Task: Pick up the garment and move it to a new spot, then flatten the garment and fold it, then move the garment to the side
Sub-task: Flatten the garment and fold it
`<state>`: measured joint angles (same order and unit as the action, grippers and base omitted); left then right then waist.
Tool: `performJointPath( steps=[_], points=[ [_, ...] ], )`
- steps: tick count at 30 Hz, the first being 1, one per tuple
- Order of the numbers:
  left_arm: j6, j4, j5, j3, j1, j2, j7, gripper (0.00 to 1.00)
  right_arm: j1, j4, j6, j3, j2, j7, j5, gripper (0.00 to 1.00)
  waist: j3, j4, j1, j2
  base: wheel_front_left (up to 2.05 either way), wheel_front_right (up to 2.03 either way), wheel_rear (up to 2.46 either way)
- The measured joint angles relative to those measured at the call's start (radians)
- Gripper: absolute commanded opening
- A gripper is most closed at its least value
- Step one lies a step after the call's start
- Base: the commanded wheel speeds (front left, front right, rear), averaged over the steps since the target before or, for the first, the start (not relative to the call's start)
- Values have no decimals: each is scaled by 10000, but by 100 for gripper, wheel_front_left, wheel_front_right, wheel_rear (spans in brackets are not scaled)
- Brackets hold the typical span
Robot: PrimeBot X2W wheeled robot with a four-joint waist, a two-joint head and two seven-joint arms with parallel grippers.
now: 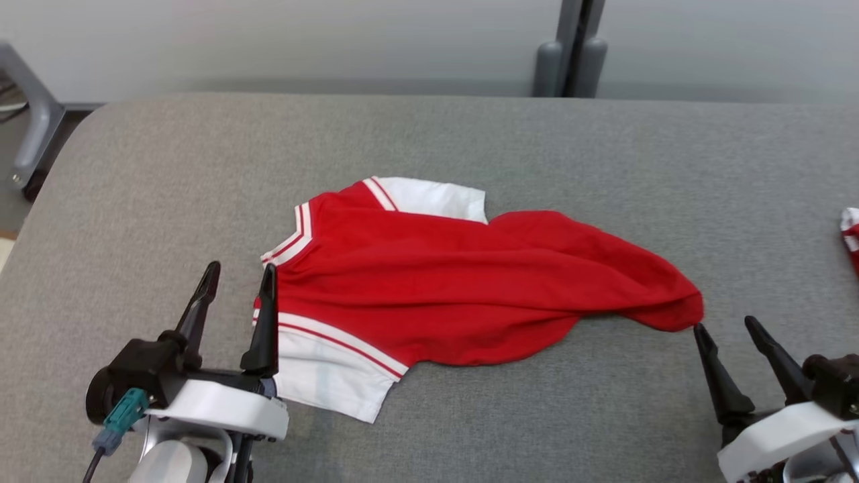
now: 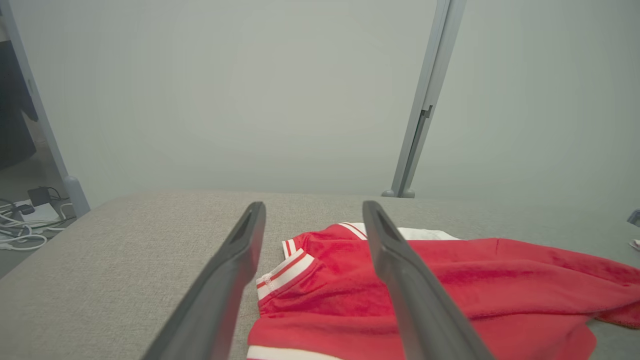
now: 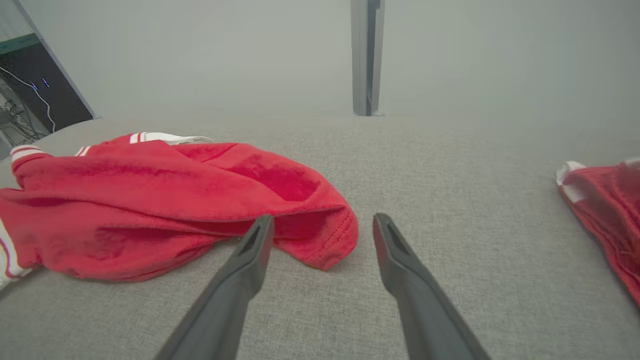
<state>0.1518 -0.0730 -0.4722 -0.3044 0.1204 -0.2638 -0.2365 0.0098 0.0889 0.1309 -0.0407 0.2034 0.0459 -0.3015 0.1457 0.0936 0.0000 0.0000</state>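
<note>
Clearly early days for the garment (image 1: 456, 282): lying loose on the grey padded table (image 1: 470, 134), about midway across and toward the near edge, not held, not flattened, not folded. Hard to judge whether already moved to its new spot; looks dropped rather than spread. Left to do, on that reading: smoothing out, folding, shifting aside.

Red body, rumpled into long ridges running across the table, narrowing to a rounded bunch at the right end. White sleeves with red stripes at the left end, one toward the far side, one nearer and lying flat; striped collar between them. Soft, thin knit by the look of it, likely to drag and crease when pulled.

Flanked by both arms. At the collar end, left gripper (image 1: 241, 266), jaws wide apart and empty, inner finger right at the fabric's edge; touching or not, cannot tell. Just beside the bunched right tip, right gripper (image 1: 724, 324), likewise spread wide, gripping nothing. Further right, cut off by the edge of the head view, part of another red-and-white cloth (image 1: 851, 235), well apart.
</note>
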Motion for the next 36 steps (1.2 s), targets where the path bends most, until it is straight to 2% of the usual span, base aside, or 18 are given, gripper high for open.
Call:
performJointPath(
  steps=[7, 12, 13, 14, 15, 16, 21, 26, 36],
  points=[
    [-127, -161, 173, -171, 755, 339, -119, 100, -918, 1507, -2, -98, 428, 270, -460, 100, 896, 494, 0, 0, 0, 0, 0],
    [-203, -297, 320, -107, 1077, 554, -205, 100, -1452, 2213, -2, -313, 499, 575, -750, 100, 1414, 763, 0, 0, 0, 0, 0],
    [-247, -320, 355, -35, 1156, 589, -213, 100, -1636, 2403, 0, -435, 493, 775, -890, 91, 1520, 820, 0, 0, 0, 0, 0],
    [-253, -339, 384, -8, 1155, 610, -224, 100, -1701, 2462, -2, -489, 493, 840, -982, 36, 1540, 828, 0, 0, 0, 0, 0],
    [-272, -349, 401, 19, 1155, 627, -228, 100, -1739, 2506, 0, -560, 499, 888, -1039, 5, 1541, 817, 0, 0, 0, 0, 0],
    [-274, -351, 408, 59, 1156, 646, -236, 100, -1745, 2531, 0, -663, 512, 986, -1051, 0, 1535, 798, 0, 0, 0, 0, 0],
    [-290, -357, 548, 238, 1157, 683, -238, 100, -1838, 2385, 0, -984, 619, 1377, -1244, 0, 1472, 629, 0, 0, 0, 0, 0],
    [-291, -301, 708, 389, 1120, 679, -251, 100, -1693, 1662, 0, -1018, 690, 1649, -1208, 0, 1301, 385, 0, 0, 0, 0, 0],
    [-257, -148, 759, 633, 746, 483, -274, 100, -452, -1051, 0, -173, 476, 1503, -518, 0, 814, -294, 0, 0, 0, 0, 0]
  ],
)
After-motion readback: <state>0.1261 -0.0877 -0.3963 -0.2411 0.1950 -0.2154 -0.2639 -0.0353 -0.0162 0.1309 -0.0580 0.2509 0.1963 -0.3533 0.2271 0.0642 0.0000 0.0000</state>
